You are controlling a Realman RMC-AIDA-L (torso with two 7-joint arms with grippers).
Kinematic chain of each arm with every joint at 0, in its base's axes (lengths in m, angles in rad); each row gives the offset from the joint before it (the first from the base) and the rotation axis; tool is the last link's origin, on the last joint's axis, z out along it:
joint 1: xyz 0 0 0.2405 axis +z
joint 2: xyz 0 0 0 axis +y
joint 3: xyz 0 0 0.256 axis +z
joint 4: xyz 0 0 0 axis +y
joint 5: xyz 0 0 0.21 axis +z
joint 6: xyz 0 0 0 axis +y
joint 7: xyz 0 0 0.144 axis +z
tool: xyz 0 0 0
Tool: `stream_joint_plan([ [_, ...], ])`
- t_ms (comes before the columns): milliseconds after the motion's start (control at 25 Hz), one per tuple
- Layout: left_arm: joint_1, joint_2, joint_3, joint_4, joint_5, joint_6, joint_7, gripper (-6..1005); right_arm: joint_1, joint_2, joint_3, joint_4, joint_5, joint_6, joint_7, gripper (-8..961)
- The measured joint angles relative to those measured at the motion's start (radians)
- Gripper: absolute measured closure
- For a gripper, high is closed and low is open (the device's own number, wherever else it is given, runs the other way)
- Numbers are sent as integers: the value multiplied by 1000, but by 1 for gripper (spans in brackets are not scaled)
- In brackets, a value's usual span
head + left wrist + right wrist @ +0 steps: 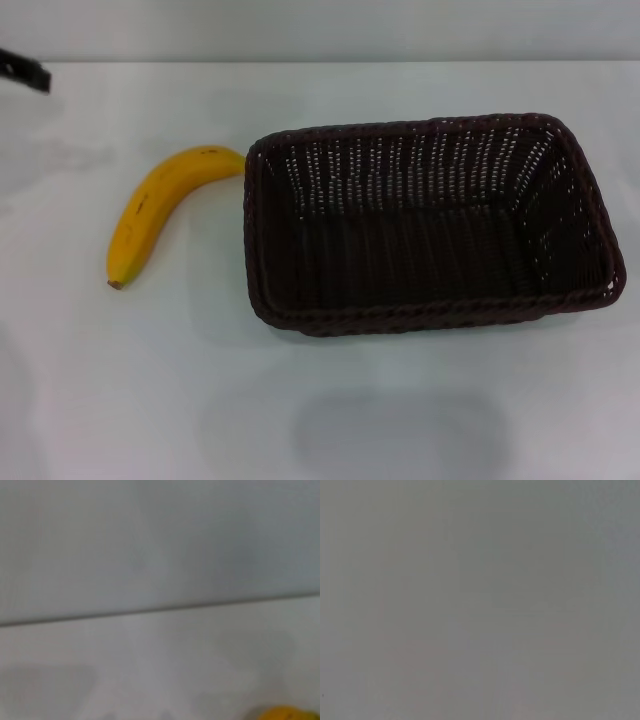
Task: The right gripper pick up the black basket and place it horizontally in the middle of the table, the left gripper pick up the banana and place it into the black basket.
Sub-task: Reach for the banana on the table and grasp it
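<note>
The black basket (425, 225) sits lengthwise across the middle of the white table (320, 400), open side up and empty. The yellow banana (160, 205) lies on the table just left of the basket, its upper end touching the basket's left rim. A black tip of my left gripper (25, 72) shows at the far left edge, up and left of the banana. A bit of the banana also shows in the left wrist view (285, 714). My right gripper is out of view; the right wrist view shows only plain grey.
The table's far edge meets a pale wall (320, 30). Bare tabletop lies in front of the basket and the banana.
</note>
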Motion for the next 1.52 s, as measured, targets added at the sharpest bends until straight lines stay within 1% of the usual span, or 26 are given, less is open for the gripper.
stream_joint_plan([
  [80,-11,-3,41,-32,33,4,-23,212,0,0,32,30,12,34,-44,576],
  [160,-19,-10,71,-57,66,10,-42,212,0,0,50,58,34,55,-85,575],
  [240,-30,-25,88,-79,102,15,-52,212,0,0,58,87,63,71,-132,575],
  [440,-43,-61,93,-86,160,13,-58,211,0,-1,62,118,98,89,-196,573],
  [600,-46,-79,107,-87,188,10,-63,211,-1,-1,62,119,99,90,-202,572],
  [760,-47,-102,130,-87,193,33,-67,210,-2,-2,63,127,100,91,-204,571],
  [920,-53,-125,134,-86,194,63,-63,206,-2,-2,64,138,98,90,-207,570],
  [1080,-62,-133,134,-111,194,93,-59,191,-6,-2,64,150,98,90,-212,568],
  [1280,-74,-139,143,-177,195,146,-53,167,-5,-3,66,162,99,89,-220,567],
  [1520,-78,-154,157,-215,194,202,-46,124,-2,-3,66,171,101,85,-231,565],
])
